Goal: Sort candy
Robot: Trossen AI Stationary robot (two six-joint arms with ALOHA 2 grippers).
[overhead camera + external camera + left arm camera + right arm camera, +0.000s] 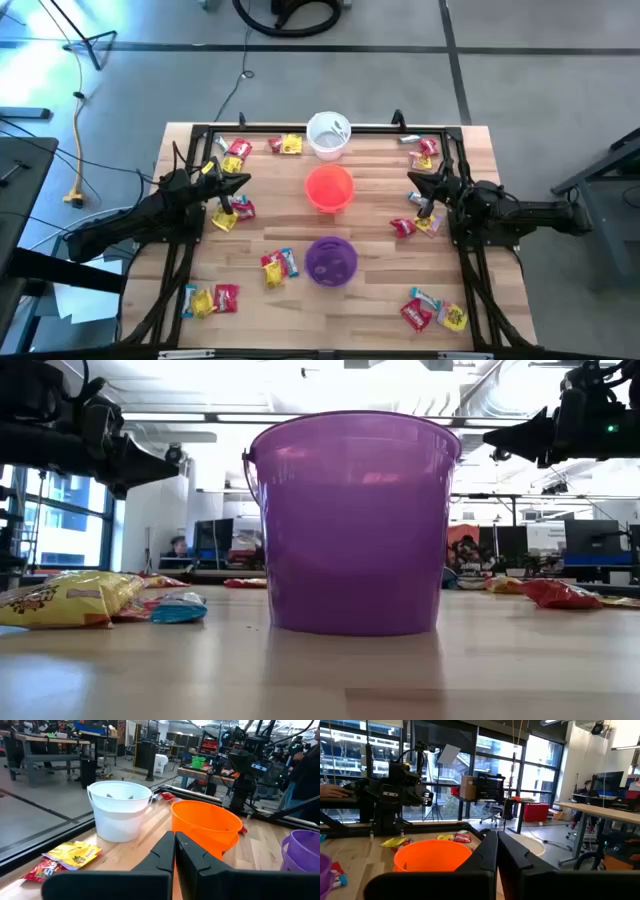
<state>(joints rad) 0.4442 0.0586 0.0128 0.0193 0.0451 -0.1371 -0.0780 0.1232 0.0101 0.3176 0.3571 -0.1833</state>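
Small wrapped candy in red, yellow and blue-white wrappers lies in little groups over the wooden table: far left, mid left, near the purple cup, near left, far right, mid right, near right. A white cup, an orange cup and a purple cup stand in a row down the middle. My left gripper hovers shut left of the orange cup, holding nothing. My right gripper hovers shut right of it, holding nothing.
A black frame runs around the table's far and side edges. Bare wood lies between the cups and the candy groups. In the low view the purple cup fills the middle, with yellow candy to one side.
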